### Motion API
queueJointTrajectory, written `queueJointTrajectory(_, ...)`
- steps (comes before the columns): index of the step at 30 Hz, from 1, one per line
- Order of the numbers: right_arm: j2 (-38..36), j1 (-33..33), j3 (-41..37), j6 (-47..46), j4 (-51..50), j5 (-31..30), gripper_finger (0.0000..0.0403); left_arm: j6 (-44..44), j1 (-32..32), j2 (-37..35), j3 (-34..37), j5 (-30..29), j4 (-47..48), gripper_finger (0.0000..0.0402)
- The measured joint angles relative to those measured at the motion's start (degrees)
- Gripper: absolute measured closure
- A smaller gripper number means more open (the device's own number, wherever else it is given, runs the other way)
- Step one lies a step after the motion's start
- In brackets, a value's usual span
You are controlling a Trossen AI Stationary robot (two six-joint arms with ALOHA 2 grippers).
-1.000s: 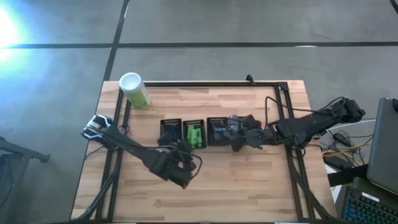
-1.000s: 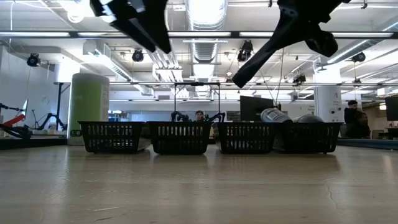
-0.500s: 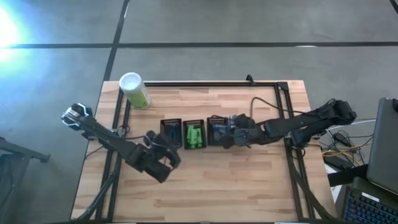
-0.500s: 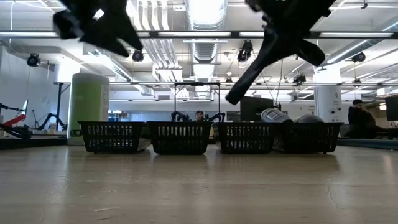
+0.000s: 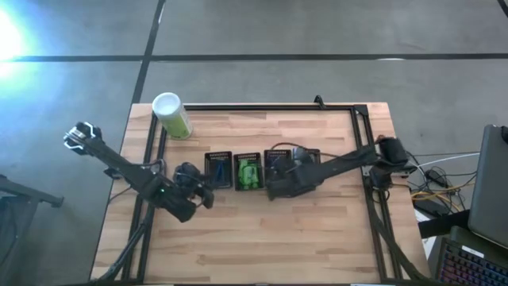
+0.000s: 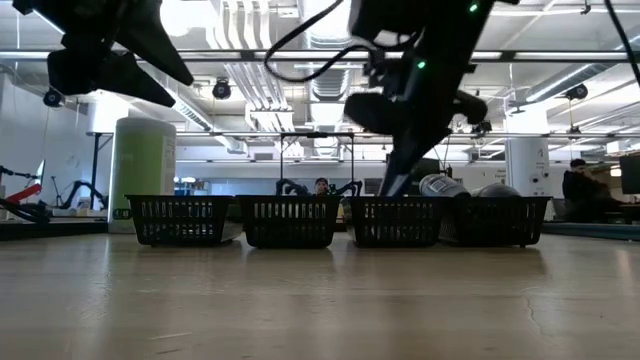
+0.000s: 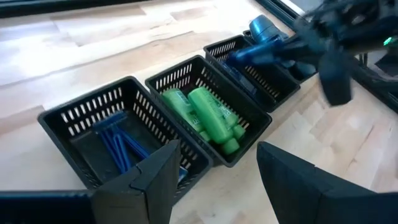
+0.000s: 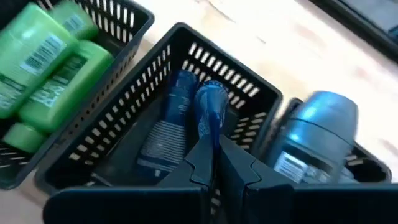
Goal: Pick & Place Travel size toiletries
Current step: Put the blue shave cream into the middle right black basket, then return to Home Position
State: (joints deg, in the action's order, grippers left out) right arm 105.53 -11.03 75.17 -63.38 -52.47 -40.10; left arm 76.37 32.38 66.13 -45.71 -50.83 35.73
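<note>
Four black mesh trays stand in a row. They hold thin blue razors [image 7: 118,144], bright green tubes [image 7: 205,115], dark blue flat packets [image 8: 171,121] and a grey-blue tube [image 8: 314,134]. My right gripper [image 8: 214,155] [image 5: 278,183] hangs over the third tray [image 5: 278,165], shut on a dark blue packet [image 8: 209,102]. My left gripper [image 7: 214,180] [image 5: 202,191] is open and empty. It hovers high, just left of and nearer than the razor tray [image 5: 218,169]. My right gripper pinches one end [image 8: 208,134] of the dark blue packet between its two fingers. It comes from above, slanting in from the table's right. The packet points away below the fingertips into the third tray, beside the packet lying there. Whether it touches the tray floor, I cannot tell.
A tall green canister with a white cap [image 5: 171,115] [image 6: 145,170] stands near the table's far left corner. A black frame [image 5: 262,106] runs along the far edge and down both sides. Bare wood [image 5: 262,238] lies nearer than the trays. People show in the room behind.
My right gripper has travelled toward the table's left, from the fourth tray to over the third, and has come down toward it. My left gripper has pulled back from the near middle of the table toward the left, ending beside the razor tray.
</note>
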Motion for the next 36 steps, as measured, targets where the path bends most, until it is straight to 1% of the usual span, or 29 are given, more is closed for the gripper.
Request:
queueJointTrajectory(4,5.26,0.34,4.26,1.62,-2.83,-0.28,0.0394,-3.35,0.00,-1.93,0.93,0.48,-0.03,0.0184)
queueJointTrajectory(8,8.08,0.31,7.39,-4.23,-9.37,-0.37,0.0391,-7.17,0.00,-3.28,0.98,1.52,-0.11,0.0184)
queueJointTrajectory(11,7.78,0.20,7.74,-7.14,-9.51,-0.35,0.0374,-9.82,-0.02,-3.92,1.00,3.34,-0.18,0.0184)
queueJointTrajectory(14,6.69,0.11,7.62,-8.50,-8.31,0.14,0.0341,-11.65,-0.02,-4.43,1.00,3.55,-0.15,0.0184)
queueJointTrajectory(22,4.37,-0.05,7.50,-8.66,-8.22,5.15,0.0221,-13.78,-0.07,-4.68,1.00,3.67,-0.15,0.0184)
queueJointTrajectory(26,1.97,-1.73,8.16,-8.77,-8.10,6.60,0.0180,-13.49,-0.09,-4.70,1.00,3.94,-0.19,0.0184)
queueJointTrajectory(31,-3.20,-4.93,8.68,-8.06,-7.32,6.34,0.0155,-13.28,-0.07,-5.01,1.00,5.18,-0.42,0.0184)
queueJointTrajectory(33,-6.64,-6.48,8.68,-3.91,-4.45,5.78,0.0153,-12.89,-0.07,-5.41,0.87,5.20,-0.75,0.0184)
queueJointTrajectory(36,-12.13,-8.66,8.72,4.92,-0.74,5.60,0.0161,-13.08,-0.09,-6.01,0.41,5.21,-0.82,0.0184)
